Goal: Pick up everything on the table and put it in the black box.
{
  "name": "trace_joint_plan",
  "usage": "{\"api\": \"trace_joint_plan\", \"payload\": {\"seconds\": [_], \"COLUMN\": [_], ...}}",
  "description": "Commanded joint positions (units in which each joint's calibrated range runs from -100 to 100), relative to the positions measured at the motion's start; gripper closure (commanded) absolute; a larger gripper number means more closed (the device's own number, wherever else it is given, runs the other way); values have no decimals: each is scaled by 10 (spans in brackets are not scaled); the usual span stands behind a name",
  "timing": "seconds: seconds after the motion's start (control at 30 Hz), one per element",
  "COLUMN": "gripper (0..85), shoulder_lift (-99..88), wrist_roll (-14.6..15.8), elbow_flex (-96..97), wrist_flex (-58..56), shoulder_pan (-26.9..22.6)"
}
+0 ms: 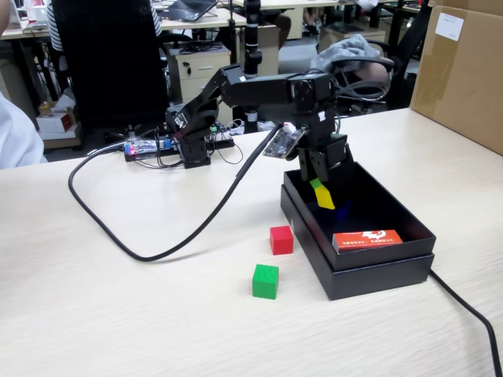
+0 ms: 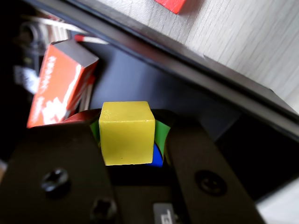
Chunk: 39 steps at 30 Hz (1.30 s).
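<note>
The yellow cube [image 2: 126,133] is gripped between the fingers of the hand [image 1: 321,191], held above the inside of the black box [image 1: 377,267]. A blue cube [image 2: 156,157] is glimpsed beneath. 2 cubes, red [image 1: 281,239] and green [image 1: 265,281], are left on the desk [image 1: 118,314] beside the box.

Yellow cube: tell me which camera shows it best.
The wrist view. There the yellow cube fills the middle of the picture, held between the gripper fingers over the black box, with top and front faces clear. The fixed view shows it only as a small yellow patch under the gripper.
</note>
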<state>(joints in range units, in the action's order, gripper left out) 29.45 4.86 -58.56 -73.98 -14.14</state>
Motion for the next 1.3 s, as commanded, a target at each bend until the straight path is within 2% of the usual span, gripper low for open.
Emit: {"api": "trace_joint_plan", "payload": {"seconds": [0.0, 0.1, 0.13, 0.33, 0.47, 0.53, 0.77, 0.87, 1.07, 1.27], "gripper": [845, 845, 789, 583, 553, 432, 418, 375, 355, 354], "shoulder_lift": [24, 57, 89, 84, 18, -51, -292, -466, -687, -858], "wrist_roll": [3, 4, 4, 4, 8, 9, 7, 3, 2, 9], "elbow_flex": [-56, -64, -64, -58, -27, 5, 101, 221, 431, 654], "wrist_flex": [1, 1, 1, 1, 1, 1, 1, 5, 10, 57], "shoulder_pan": [-5, -5, -7, -7, -4, 0, 22, 50, 86, 89]}}
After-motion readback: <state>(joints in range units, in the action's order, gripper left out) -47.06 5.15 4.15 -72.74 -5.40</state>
